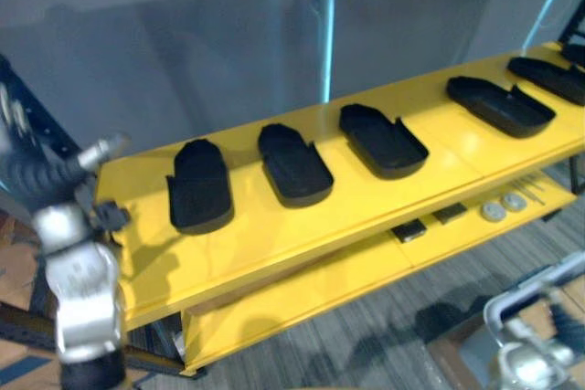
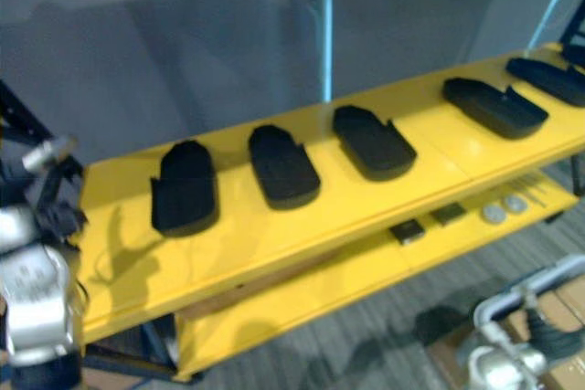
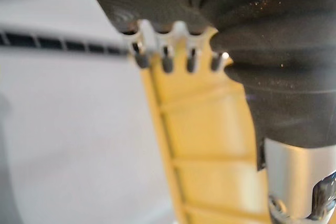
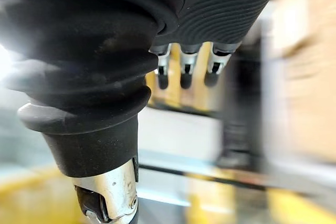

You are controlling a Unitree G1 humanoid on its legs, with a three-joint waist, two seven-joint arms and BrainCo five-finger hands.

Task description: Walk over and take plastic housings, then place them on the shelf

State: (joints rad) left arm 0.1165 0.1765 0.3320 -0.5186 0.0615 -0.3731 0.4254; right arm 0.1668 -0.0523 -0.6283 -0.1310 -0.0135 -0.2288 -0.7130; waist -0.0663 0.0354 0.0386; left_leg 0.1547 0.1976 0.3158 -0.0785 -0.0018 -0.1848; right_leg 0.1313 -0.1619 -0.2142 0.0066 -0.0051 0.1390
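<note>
Several black plastic housings lie in a row on the top board of a yellow shelf point(image 1: 274, 230): one point(image 1: 199, 187) at the left, then one point(image 1: 294, 163), one point(image 1: 382, 140), and more point(image 1: 498, 104) toward the right end. My left hand point(image 1: 37, 175) is raised beside the shelf's left end, apart from the nearest housing. Its fingers point(image 3: 167, 61) are relaxed and hold nothing. My right hand point(image 4: 184, 72) is low at the right, below the shelf's height, with loose, empty fingers.
The lower yellow board point(image 1: 356, 276) carries two round silver discs point(image 1: 503, 205) and small dark blocks point(image 1: 411, 230). A grey wall and a blue upright post point(image 1: 329, 25) stand behind the shelf. Grey carpet and a cardboard box point(image 2: 558, 294) lie at the lower right.
</note>
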